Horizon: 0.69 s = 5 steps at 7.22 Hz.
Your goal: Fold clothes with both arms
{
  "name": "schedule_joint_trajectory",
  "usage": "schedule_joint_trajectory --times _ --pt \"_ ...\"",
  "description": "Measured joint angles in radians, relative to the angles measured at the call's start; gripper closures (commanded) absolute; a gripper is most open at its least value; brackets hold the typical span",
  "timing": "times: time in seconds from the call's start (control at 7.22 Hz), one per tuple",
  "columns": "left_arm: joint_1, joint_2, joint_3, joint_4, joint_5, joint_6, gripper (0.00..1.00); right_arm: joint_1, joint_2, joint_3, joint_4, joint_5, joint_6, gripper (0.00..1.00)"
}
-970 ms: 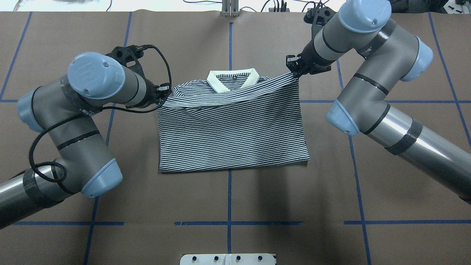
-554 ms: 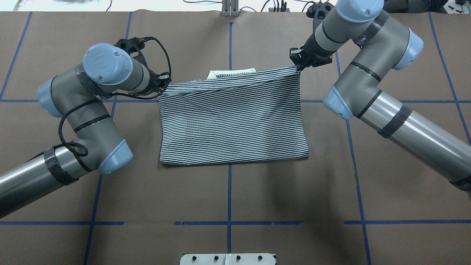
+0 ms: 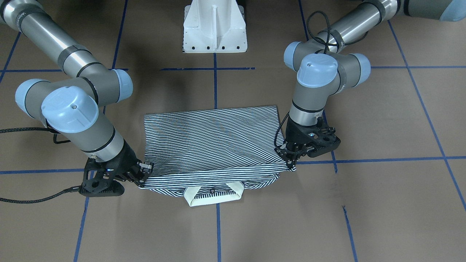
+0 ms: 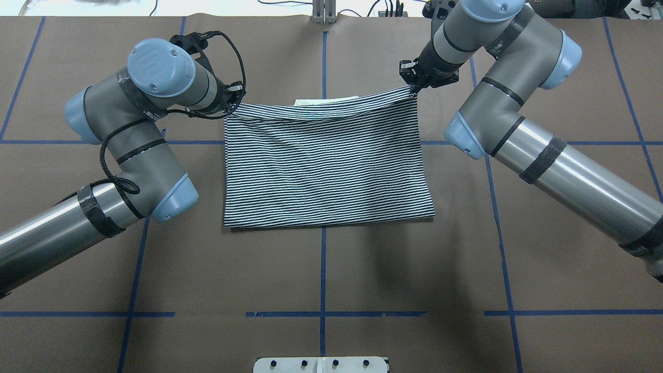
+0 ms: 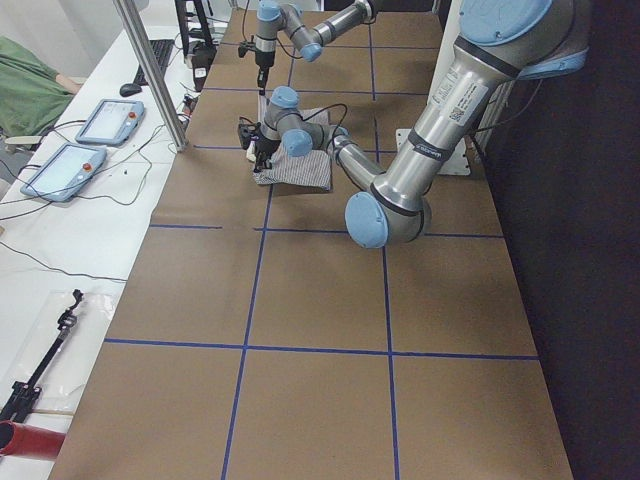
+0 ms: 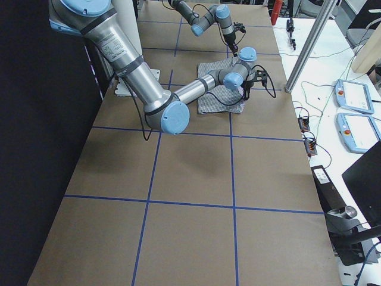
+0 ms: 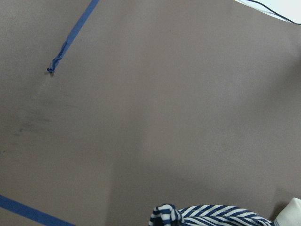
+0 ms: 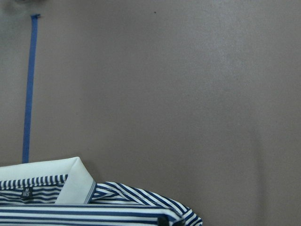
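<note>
Front-facing view: the striped shirt lies folded on the brown worktop, and its cream collar shows beneath the folded-over edge.

Overhead view: the left claw and the right claw are each closed on one corner of that edge (fabric stretched between them).

Wrist views: striped fabric at the lower frame border.
</note>
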Motion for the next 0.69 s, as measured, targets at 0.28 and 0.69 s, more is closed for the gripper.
schedule_joint_trajectory --times 0.28,0.69 --pt "0.000 -0.033 0.031 0.005 -0.001 -0.007 0.48 -0.002 0.001 -0.002 0.000 0.000 -0.001 0.94" --pt "0.006 -0.044 0.050 0.006 0.001 -0.004 0.00 -0.010 -0.002 0.000 0.001 -0.001 -0.005 0.00"
